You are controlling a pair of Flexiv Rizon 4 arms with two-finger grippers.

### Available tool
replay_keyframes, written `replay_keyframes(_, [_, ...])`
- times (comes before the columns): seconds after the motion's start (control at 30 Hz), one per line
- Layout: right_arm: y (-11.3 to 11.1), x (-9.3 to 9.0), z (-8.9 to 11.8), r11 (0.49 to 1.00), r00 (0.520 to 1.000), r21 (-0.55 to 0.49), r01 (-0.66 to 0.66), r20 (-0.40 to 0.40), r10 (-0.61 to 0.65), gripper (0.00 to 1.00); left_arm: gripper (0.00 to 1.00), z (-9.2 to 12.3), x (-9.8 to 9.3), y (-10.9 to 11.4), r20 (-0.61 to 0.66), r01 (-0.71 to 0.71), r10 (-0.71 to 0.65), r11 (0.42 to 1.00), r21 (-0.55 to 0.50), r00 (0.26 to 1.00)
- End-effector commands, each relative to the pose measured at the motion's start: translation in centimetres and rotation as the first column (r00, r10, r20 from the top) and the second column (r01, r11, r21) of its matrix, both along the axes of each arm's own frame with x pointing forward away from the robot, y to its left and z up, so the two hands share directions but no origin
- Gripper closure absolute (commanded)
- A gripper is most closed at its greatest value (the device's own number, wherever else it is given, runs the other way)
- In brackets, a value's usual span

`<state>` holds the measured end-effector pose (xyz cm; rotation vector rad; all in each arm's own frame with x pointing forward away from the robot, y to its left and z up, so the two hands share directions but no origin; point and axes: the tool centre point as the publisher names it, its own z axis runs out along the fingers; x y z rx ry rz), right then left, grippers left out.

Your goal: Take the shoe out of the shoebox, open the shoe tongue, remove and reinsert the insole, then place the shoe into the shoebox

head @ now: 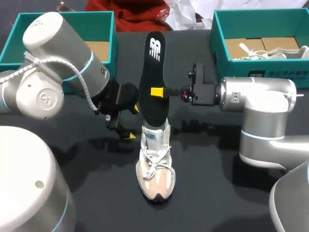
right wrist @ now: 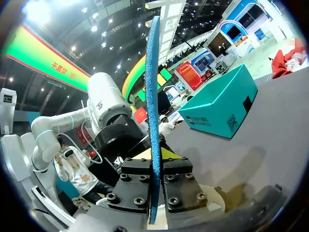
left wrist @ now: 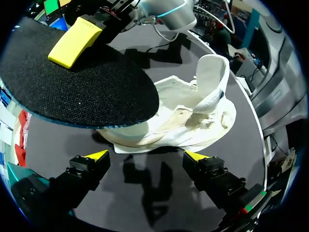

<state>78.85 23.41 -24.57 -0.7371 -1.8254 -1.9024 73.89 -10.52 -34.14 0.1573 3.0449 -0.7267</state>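
The right gripper (head: 161,92) held the black insole (head: 154,72) clamped between its yellow-tipped fingers, upright over the heel of the white and beige shoe (head: 155,166), which stood on the dark table (head: 217,193). The insole's lower end hid the shoe's opening, so contact between them could not be made out. The left gripper (left wrist: 149,155) hung beside the shoe, fingers apart and holding nothing. The left arm covered part of the teal shoebox (head: 67,17) behind it; a second shoebox (head: 260,12) was cut off at the far right.
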Motion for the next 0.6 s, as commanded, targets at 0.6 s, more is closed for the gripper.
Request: replay_keyframes(0.6, [-0.6, 1.2, -0.8, 0.997, 0.996, 0.064, 0.036, 0.081, -0.041, 1.00, 0.00, -1.6, 1.0, -1.0, 0.000, -0.001, 0.001, 1.000, -0.004, 1.000])
